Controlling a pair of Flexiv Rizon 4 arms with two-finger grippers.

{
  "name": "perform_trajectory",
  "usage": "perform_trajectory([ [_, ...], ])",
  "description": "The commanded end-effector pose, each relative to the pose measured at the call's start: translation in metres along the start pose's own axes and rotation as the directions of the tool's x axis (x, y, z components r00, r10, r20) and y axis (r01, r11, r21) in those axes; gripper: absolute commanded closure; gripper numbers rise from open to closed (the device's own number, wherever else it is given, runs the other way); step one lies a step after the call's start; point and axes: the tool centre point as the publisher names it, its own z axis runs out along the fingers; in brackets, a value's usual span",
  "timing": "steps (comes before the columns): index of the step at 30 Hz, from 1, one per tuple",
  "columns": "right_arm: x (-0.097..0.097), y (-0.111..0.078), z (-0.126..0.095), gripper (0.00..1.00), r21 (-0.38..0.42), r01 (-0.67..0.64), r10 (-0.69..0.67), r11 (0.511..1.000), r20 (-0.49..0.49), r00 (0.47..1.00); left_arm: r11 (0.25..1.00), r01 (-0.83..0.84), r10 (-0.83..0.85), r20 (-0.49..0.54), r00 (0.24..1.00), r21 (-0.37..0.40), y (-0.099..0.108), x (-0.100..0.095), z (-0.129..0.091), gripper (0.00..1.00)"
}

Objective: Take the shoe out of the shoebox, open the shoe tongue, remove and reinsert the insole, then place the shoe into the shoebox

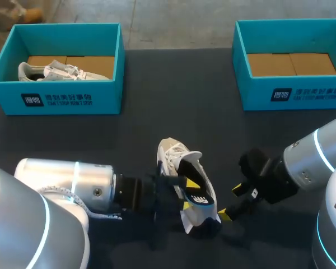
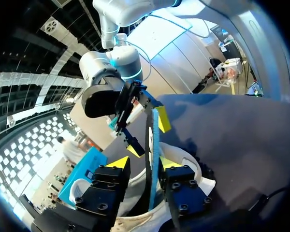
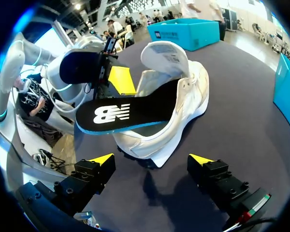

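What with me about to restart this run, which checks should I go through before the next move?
1. Shoe out of the shoebox, on the table: ok.
2. Tongue lifted open: ok.
3. Insole fully out: not ok, its front end sits inside the shoe.
4. Left gripper has a firm hold on the insole: cannot tell.
5. Right gripper open, not touching the shoe: ok.

Black print marks the left shoebox [image 1: 73, 102] and right shoebox [image 1: 257, 95]; a white logo, the insole [image 3: 145, 111].
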Motion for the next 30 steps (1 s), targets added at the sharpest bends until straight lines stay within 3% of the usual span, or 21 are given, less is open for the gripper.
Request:
perform_trajectory([
  [1,0.002,0.000,0.002,0.00,0.001,-0.001,0.001,1.000,0.004,1.000,1.000,-0.012,0.012,-0.018,1.000,0.022,-0.002,0.000,-0.002,0.79],
  [2,0.002,0.000,0.002,0.00,0.001,-0.001,0.001,1.000,0.004,1.000,1.000,-0.013,0.013,-0.020,1.000,0.023,-0.002,0.000,-0.001,0.85],
  [3,0.002,0.000,0.002,0.00,0.001,-0.001,0.001,1.000,0.004,1.000,1.000,-0.014,0.014,-0.024,1.000,0.025,-0.003,0.001,0.000,0.98],
  [4,0.002,0.000,0.002,0.00,0.001,-0.001,0.001,1.000,0.004,1.000,0.999,-0.016,0.016,-0.027,1.000,0.028,-0.003,0.001,0.001,1.00],
  [12,0.002,0.000,0.002,0.00,0.001,-0.001,0.001,1.000,0.004,1.000,0.999,-0.041,0.041,-0.030,0.999,0.003,0.001,0.005,0.008,1.00],
  [26,0.002,0.000,0.002,0.00,0.001,-0.001,0.001,1.000,0.004,1.000,0.983,-0.092,0.089,-0.027,0.996,-0.159,0.012,0.004,0.013,1.00],
  [30,0.002,0.000,0.002,0.00,0.001,-0.001,0.001,1.000,0.004,1.000,0.981,-0.084,0.080,-0.029,0.996,-0.173,0.016,0.004,0.010,1.00],
])
